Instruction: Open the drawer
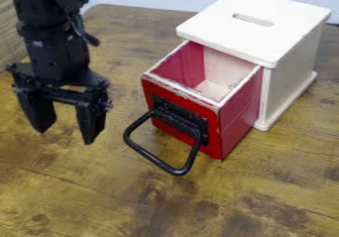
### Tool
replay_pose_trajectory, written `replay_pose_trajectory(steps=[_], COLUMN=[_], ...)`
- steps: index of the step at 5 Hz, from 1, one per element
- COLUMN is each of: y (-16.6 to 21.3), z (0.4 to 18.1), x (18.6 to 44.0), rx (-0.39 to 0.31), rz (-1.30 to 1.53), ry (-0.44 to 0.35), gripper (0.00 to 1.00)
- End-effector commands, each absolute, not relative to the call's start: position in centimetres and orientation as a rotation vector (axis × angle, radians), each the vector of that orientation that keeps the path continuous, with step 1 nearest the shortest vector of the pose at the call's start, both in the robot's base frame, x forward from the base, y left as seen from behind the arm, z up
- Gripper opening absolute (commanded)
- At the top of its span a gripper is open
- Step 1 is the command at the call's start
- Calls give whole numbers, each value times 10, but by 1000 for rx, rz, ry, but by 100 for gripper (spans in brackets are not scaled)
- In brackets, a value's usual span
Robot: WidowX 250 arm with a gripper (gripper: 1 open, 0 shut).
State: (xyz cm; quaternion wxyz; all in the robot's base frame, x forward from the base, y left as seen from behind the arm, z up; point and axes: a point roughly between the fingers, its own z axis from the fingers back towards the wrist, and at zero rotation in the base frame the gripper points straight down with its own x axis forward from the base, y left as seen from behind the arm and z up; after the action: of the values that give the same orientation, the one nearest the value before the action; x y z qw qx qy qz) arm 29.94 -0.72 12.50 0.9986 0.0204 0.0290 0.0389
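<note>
The glossy red drawer [201, 100] stands pulled out of the cream-white cabinet [265, 38], showing pinkish inner walls and a pale, empty floor inside. Its large black loop handle [166, 142] hangs down from the front onto the table. My black gripper [62, 122] hovers to the left of the handle, pointing straight down, apart from it. Its two fingers stand wide open with nothing between them.
The cabinet has a slot in its top. The wooden table [265, 191] stretches around the drawer, with bare planks in front and to the left. A pale wall lies behind the table's far edge.
</note>
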Motion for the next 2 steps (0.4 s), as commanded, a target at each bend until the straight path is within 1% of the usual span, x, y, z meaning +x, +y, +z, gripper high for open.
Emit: replay_pose_trajectory(steps=[1,2], y=[0,11], z=[128,114], x=[299,306], rx=[46,48], rz=[94,101], ry=[-27,-35], gripper=[100,100])
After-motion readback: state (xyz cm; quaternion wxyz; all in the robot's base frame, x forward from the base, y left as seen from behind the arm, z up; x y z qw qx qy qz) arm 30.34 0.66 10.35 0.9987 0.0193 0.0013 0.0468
